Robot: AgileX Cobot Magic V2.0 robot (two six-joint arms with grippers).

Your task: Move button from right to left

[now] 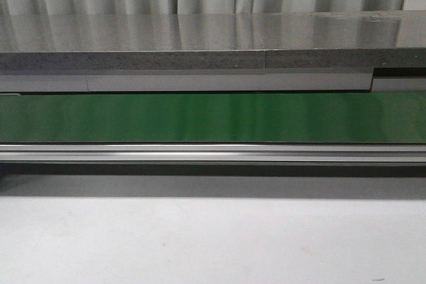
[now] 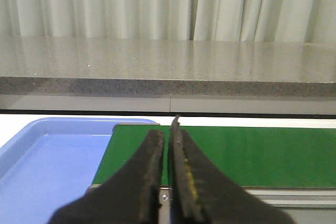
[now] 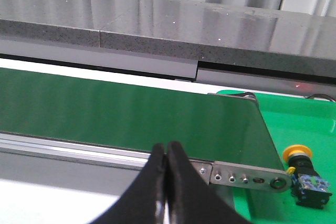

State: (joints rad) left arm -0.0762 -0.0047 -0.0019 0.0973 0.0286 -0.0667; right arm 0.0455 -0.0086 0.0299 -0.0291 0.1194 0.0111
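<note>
— Since the task hasn't started, where does the button (image 3: pixel 306 174) sit?

— On the bright green tray (image 3: pixel 310 124), just past the right end of the conveyor belt (image 3: pixel 131 116). In the right wrist view it is at about four o'clock from the right gripper (image 3: pixel 166 153), lying tilted, yellow cap toward the belt end and black body away from it. It touches nothing else I can make out.

— And the grippers?

— Both are pressed closed and hold nothing. The left gripper (image 2: pixel 168 140) shows only a thin slit between its dark fingers; the right one's fingers meet. Neither shows in the front view, so I judge both arms are parked low and back.

— Why park there?

— Probably a rest pose: each wrist looks over its own end of the belt. The left one faces the blue tray (image 2: pixel 47 166) at about nine o'clock of its gripper (likely the drop spot, though that's my guess).

— Room to move?

— The belt's metal end bracket (image 3: pixel 247 174) lies between the right gripper and the button, so the reach should clear it. The grey bench (image 1: pixel 200 34) edge runs along the far side, at twelve o'clock. The belt surface itself is bare, and the near white surface (image 1: pixel 213 244) is open too.
</note>
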